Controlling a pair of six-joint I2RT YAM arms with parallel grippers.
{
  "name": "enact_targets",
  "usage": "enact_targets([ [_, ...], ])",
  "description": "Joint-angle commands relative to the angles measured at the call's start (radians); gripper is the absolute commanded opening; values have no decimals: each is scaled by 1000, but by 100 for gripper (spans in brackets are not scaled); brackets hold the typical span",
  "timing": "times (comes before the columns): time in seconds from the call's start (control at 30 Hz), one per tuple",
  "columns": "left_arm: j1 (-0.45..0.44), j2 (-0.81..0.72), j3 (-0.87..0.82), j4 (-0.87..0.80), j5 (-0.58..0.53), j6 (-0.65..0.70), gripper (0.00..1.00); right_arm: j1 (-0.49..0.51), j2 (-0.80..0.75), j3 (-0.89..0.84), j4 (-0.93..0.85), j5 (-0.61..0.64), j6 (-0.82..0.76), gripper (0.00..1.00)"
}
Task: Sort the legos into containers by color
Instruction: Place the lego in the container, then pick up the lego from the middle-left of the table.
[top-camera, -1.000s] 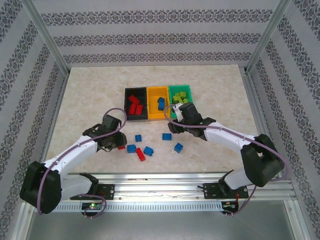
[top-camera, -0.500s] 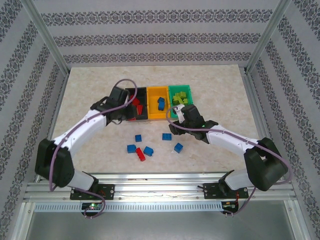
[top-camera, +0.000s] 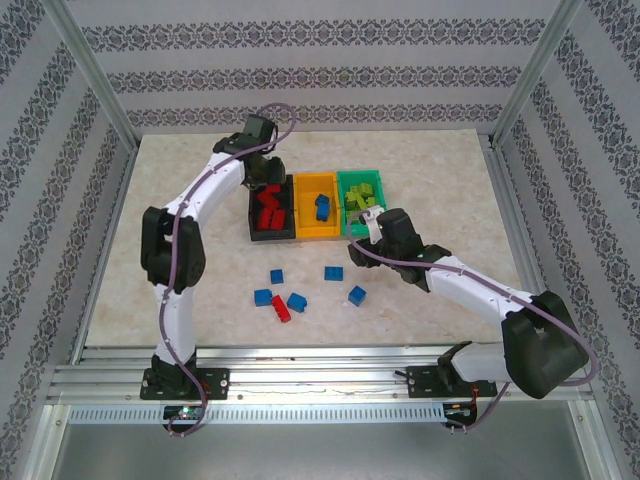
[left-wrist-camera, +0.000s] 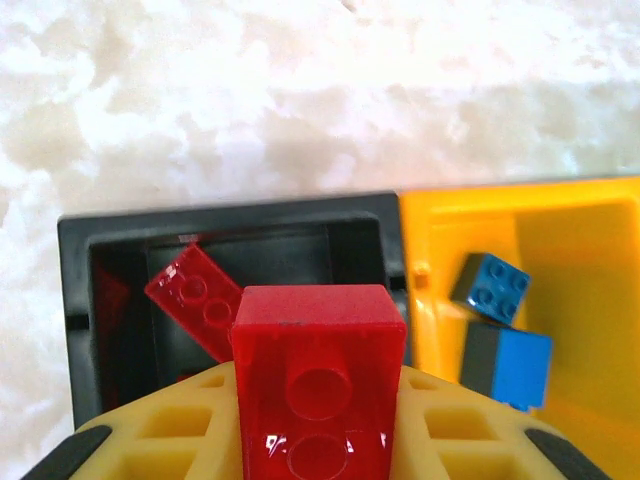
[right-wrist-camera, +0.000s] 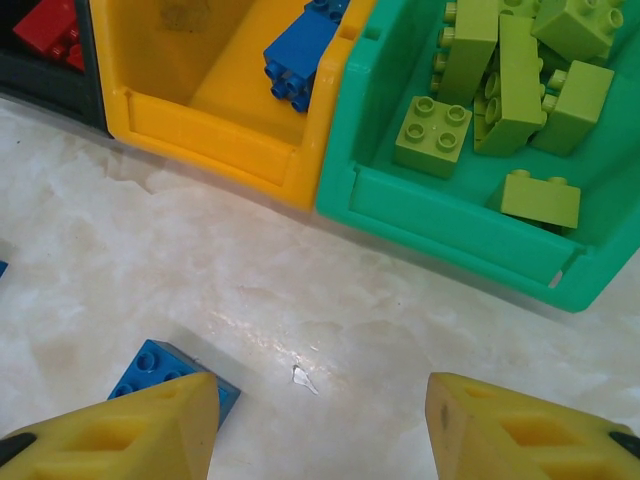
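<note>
Grip: left hand (left-wrist-camera: 320, 450) clamps 1 red brick (left-wrist-camera: 318, 340) directly above the black bin (left-wrist-camera: 220, 212). The right hand (right-wrist-camera: 320, 430) is part open, blue brick (right-wrist-camera: 150, 368) beside it.

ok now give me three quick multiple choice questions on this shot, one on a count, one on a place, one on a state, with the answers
1. How many red bricks lie loose on the table?
A. one
B. three
C. none

2. Where is the left gripper?
A. down on the table
B. over the black bin
C. folded back at the near edge

3. The right gripper is
A. shut on a blue brick
B. shut with nothing in it
C. open with nothing in it

Answers:
1 A: one loose red brick lies among the loose blue bricks.
2 B: the left wrist view looks down into that bin past the held red brick clamped between its fingers.
3 C: its fingers stand apart with bare table between them.
</note>
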Motion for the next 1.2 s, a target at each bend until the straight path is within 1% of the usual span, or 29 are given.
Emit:
enact_targets([
  [0.0,2,64,110,-144,23,39,33,-6,-20,-10,23,-17,16,58],
  [0.07,3,88,138,-156,32,38,38,-9,-16,-8,21,-20,17,57],
  [0.13,2,90,138,-157,42,30,47,-9,-19,-10,24,-24,18,58],
  [0.17,2,81,127,-152,55,30,55,-9,-19,-12,29,-24,19,58],
  [0.2,2,66,110,-138,63,30,59,-9,-17,-13,31,-23,19,58],
  [0.23,2,49,90,-125,67,32,61,-11,-12,-12,30,-25,19,57],
  [0.33,2,-30,2,-81,68,29,62,-11,-6,-7,31,-41,22,58],
  [0.43,1,-139,-137,-10,87,21,62,-12,4,-11,42,-37,24,58],
  [0.6,-4,-346,-495,214,153,-26,61,-12,14,-8,48,-51,29,58],
  [0.73,-22,-461,-709,320,189,-59,59,-11,36,-1,42,-54,29,58],
  [0.97,-99,-620,-964,402,179,-130,58,-9,77,12,47,-64,29,57],
  [1.17,-174,-760,-1094,390,125,-188,58,-8,94,12,56,-66,31,57],
])
